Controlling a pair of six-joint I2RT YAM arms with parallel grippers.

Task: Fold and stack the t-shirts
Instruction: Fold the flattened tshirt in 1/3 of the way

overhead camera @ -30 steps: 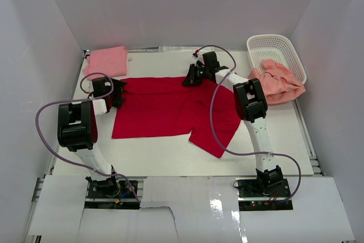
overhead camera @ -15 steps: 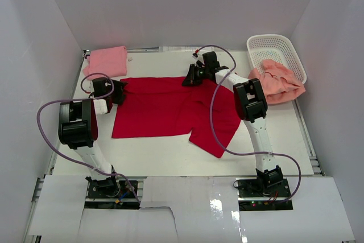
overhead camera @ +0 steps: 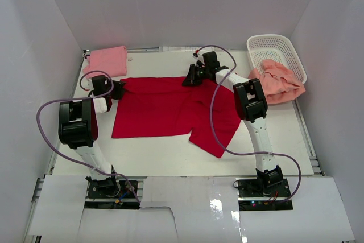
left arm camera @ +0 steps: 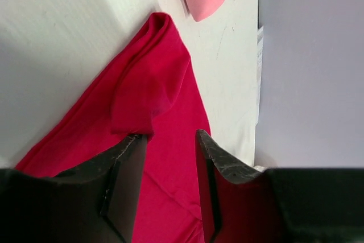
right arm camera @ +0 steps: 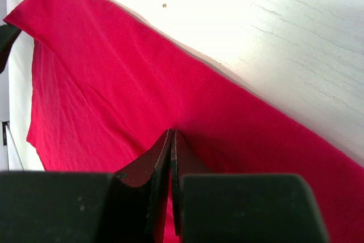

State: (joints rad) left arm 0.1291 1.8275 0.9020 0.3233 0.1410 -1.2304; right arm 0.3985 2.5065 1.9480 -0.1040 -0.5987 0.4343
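The red shirt (overhead camera: 165, 109) lies spread flat at the centre of the table (overhead camera: 170, 152), with one sleeve trailing toward 5 o'clock. The right gripper (right arm camera: 172, 133) stands at the shirt's 12 o'clock edge. Its fingers are pressed together on a pinch of red cloth, which puckers at the tips. The left gripper (left arm camera: 169, 136) stands at the shirt's 10 o'clock corner over the raised hem. Its jaws are partly spread, with red cloth showing in the gap and not yet clamped.

Judgement: a hold at each of two points on the far edge would let both arms lift and fold the shirt without skew.

The pink shirt (overhead camera: 106, 61) sits folded at 10 o'clock and is the likely base of the stack. The salmon shirt (overhead camera: 278, 81) hangs unfolded over the rim of the basket (overhead camera: 276, 42) at 2 o'clock.
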